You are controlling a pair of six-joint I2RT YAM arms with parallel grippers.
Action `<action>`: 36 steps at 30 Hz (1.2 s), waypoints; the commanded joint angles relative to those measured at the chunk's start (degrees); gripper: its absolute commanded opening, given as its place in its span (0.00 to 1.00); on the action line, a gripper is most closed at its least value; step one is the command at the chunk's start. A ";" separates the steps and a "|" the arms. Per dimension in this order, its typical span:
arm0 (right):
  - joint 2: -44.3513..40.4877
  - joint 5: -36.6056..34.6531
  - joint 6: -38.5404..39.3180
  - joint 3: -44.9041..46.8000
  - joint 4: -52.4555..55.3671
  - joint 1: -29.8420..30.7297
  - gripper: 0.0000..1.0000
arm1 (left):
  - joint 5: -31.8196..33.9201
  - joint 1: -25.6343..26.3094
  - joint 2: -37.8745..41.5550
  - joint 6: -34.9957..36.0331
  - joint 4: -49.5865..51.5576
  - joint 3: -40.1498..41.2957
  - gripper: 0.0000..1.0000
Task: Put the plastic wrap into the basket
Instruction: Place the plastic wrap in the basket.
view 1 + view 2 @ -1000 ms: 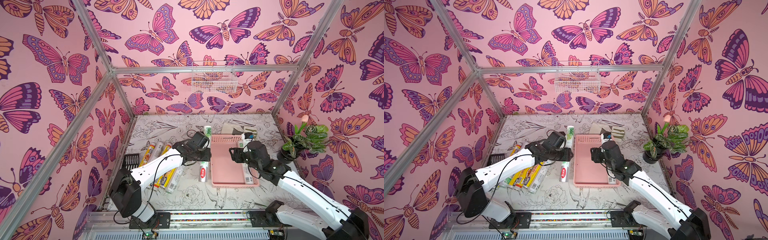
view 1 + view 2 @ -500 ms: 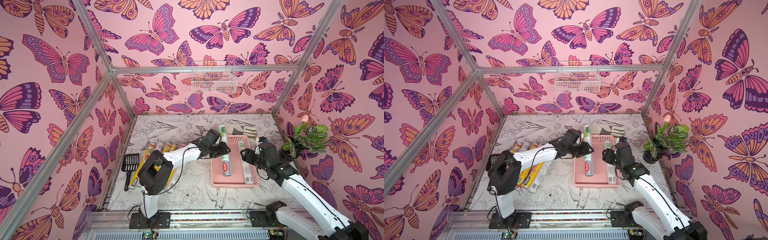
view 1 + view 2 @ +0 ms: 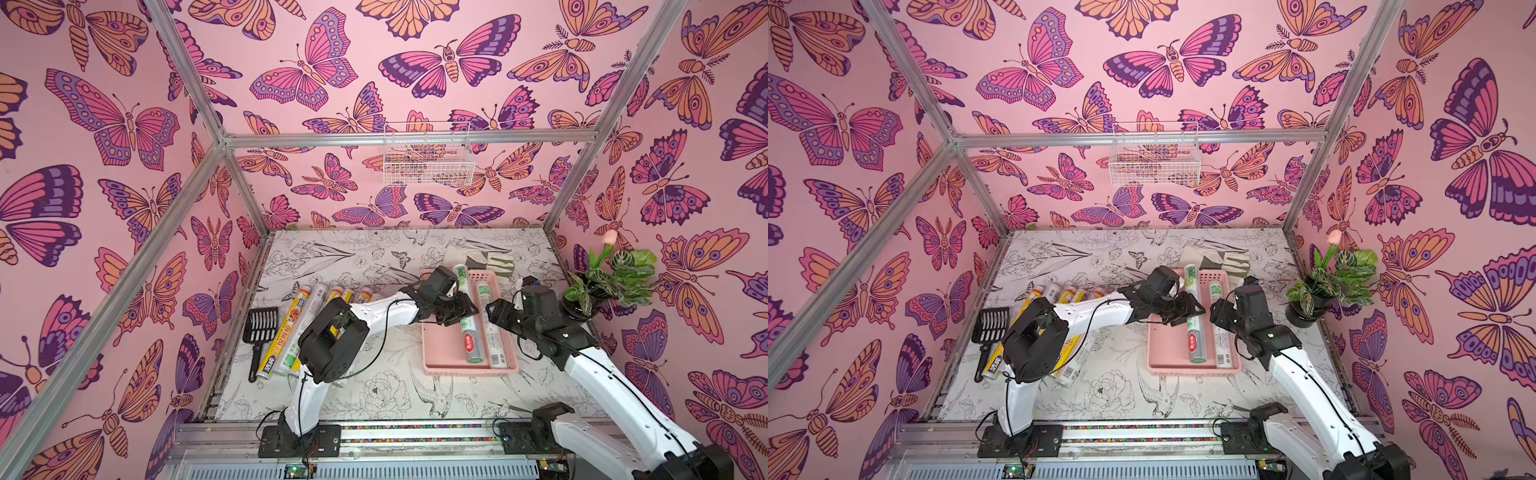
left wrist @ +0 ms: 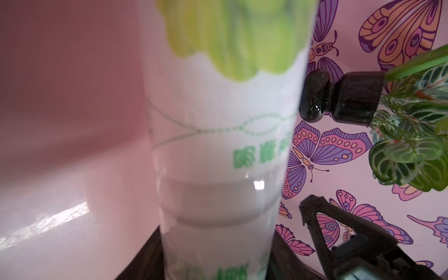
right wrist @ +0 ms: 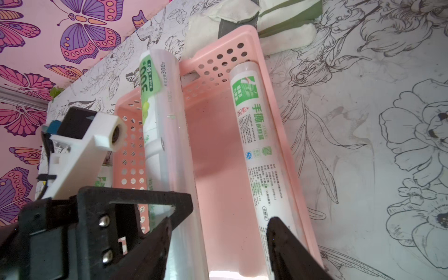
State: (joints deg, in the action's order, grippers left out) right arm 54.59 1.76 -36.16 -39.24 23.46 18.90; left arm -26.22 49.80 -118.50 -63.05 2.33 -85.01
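Observation:
The pink basket point(image 3: 440, 345) point(image 3: 1167, 353) point(image 5: 213, 150) stands right of the table's middle. My left gripper point(image 3: 457, 309) point(image 3: 1183, 309) point(image 4: 213, 266) is shut on a whitish plastic wrap roll point(image 3: 468, 328) point(image 3: 1195, 332) point(image 4: 218, 145) point(image 5: 164, 121) with green print. That roll slants into the basket, its far end sticking out over the far rim. A second whitish roll point(image 3: 489, 328) point(image 3: 1219, 332) point(image 5: 257, 135) lies along the basket's right wall. My right gripper point(image 3: 496, 309) point(image 3: 1219, 307) point(image 5: 218, 242) hangs open over the basket's right side, holding nothing.
Several more rolls point(image 3: 291, 328) point(image 3: 1067, 357) lie at the table's left, partly under my left arm, next to a black slotted scoop point(image 3: 259, 328). A folded cloth point(image 3: 486, 259) lies behind the basket. A potted plant point(image 3: 611, 278) stands at the right wall. A white wire basket point(image 3: 428, 160) hangs on the back wall.
My left gripper has carried the roll from beside the basket's left edge to over and into the basket. My right gripper has drawn back to the right.

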 commanded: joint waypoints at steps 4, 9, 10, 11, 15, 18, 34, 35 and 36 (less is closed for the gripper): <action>0.44 -0.26 0.12 -0.31 0.57 -0.67 0.67 | -3.47 0.19 -1.81 -1.84 -3.32 -1.08 0.30; -0.16 -0.85 0.03 0.03 0.70 -0.70 0.67 | -3.38 0.38 -2.10 -1.74 -3.37 -0.97 0.32; -0.27 -0.95 0.03 0.07 0.87 -0.70 0.67 | -3.40 0.38 -2.33 -1.64 -3.33 -1.08 0.33; -0.34 -0.98 0.04 0.22 0.95 -0.76 0.67 | -3.69 0.38 -2.76 -1.81 -3.38 -1.23 0.33; -0.62 -1.05 0.03 0.41 1.06 -0.82 0.68 | -4.45 0.52 -4.31 -2.26 -3.37 -2.20 0.34; -0.71 -1.10 0.04 0.48 1.06 -0.79 0.68 | -4.55 0.56 -5.16 -2.30 -3.30 -2.66 0.36; -0.53 -1.03 0.39 0.79 1.38 -0.92 0.69 | -6.03 0.66 -9.16 -2.65 -3.27 -5.29 0.55; -0.53 -1.05 0.31 0.84 1.26 -0.94 0.69 | -6.04 0.65 -9.12 -2.51 -3.25 -5.16 0.56; -0.49 -1.06 0.30 0.83 1.32 -0.91 0.69 | -6.01 0.65 -9.08 -2.52 -3.19 -5.10 0.58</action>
State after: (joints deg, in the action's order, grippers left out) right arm 54.57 1.54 -36.16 -38.85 23.66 18.41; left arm -30.48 50.28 -127.66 -65.78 1.72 -88.71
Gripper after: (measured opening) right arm 0.690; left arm 0.572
